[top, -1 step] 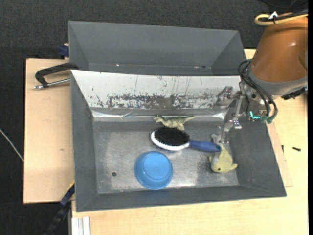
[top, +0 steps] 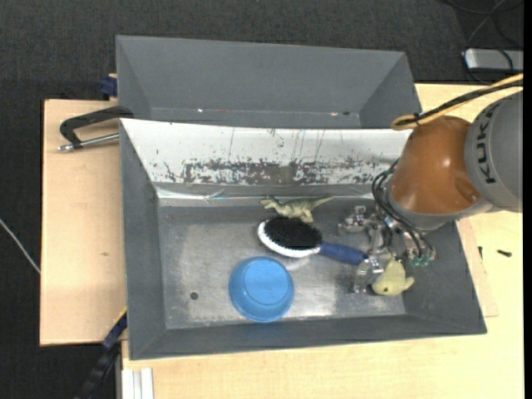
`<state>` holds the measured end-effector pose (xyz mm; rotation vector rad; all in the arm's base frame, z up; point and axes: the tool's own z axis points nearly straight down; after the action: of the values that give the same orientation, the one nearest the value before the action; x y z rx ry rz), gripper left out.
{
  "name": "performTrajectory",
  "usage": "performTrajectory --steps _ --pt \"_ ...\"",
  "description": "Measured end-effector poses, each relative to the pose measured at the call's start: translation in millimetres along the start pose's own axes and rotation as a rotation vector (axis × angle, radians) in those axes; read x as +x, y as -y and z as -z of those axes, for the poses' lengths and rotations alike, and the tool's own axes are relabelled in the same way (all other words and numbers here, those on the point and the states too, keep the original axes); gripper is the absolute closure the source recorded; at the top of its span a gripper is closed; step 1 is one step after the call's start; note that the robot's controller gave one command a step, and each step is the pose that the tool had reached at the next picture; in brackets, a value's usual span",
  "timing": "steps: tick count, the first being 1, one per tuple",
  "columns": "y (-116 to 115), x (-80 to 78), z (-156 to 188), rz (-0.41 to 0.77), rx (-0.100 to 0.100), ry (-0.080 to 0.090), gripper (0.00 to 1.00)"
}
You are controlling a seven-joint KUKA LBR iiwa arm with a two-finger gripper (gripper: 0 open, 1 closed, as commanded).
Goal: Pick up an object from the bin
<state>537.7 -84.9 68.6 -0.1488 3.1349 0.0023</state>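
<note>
Gripper (top: 366,273) lowered to the floor of the grey metal bin (top: 141,248), at the 3 o'clock side of that floor; whether it is spread or pressed together cannot be told, as its metal parts and dark cables (top: 384,191) overlap there. Orange cover (top: 432,171) of the wrist at 1 o'clock from the gripper, above the bin's right wall.

Pale yellow lump (top: 392,283), rounded, just beside the gripper at its 4 o'clock, near the bin's 4 o'clock corner; whether the gripper touches or grips it cannot be told.

Hairbrush (top: 289,238) at 9 o'clock from the gripper: oval head with a white rim and black bristles facing up, blue handle pointing toward 4 o'clock and ending at the gripper.

Blue round dish (top: 262,288) at 8 o'clock from the gripper, lying flat near the front wall, just below the brush head at its 7 o'clock.

Olive toy figure (top: 289,209) at 10 o'clock from the gripper, along the foot of the far wall, its lower edge against the brush head at 12 o'clock.
</note>
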Motion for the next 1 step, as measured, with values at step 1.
performTrajectory --steps 1 --pt "0.3 -1.1 3.7 0.001 0.002 0.002 1.0"
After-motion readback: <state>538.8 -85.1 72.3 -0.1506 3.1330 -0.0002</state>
